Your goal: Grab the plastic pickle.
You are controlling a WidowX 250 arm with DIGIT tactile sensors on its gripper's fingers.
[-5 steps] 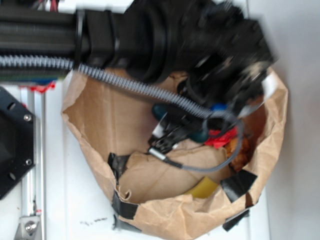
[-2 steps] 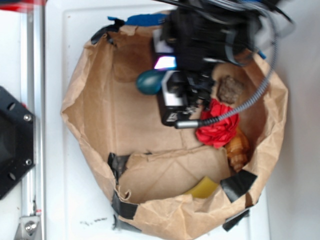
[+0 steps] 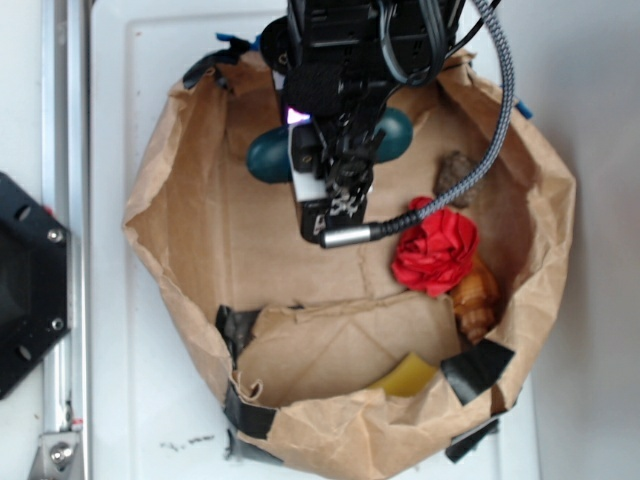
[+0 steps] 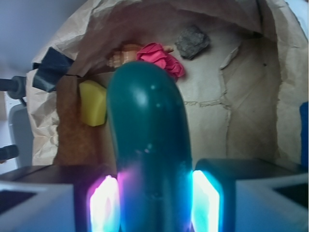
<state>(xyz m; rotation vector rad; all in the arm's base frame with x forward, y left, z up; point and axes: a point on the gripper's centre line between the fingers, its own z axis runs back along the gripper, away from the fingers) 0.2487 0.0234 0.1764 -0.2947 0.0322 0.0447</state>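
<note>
The plastic pickle is a glossy dark teal-green capsule. Its two ends stick out left and right of my gripper inside the brown paper bag. In the wrist view the pickle fills the gap between my two glowing pads, which press its sides, and my gripper is shut on it. The pickle is roughly level, and the bag's floor lies well below it. Its middle is hidden by the gripper in the exterior view.
On the bag's floor lie a red fabric flower, an orange-brown seashell, a grey rock and a yellow block. Black tape patches the crumpled bag walls. A black mount stands at the left.
The arm swept across the bag toward its far side. The gripper, already closed on the pickle 0.4 s ago, still straddles its middle and is closed on it.
</note>
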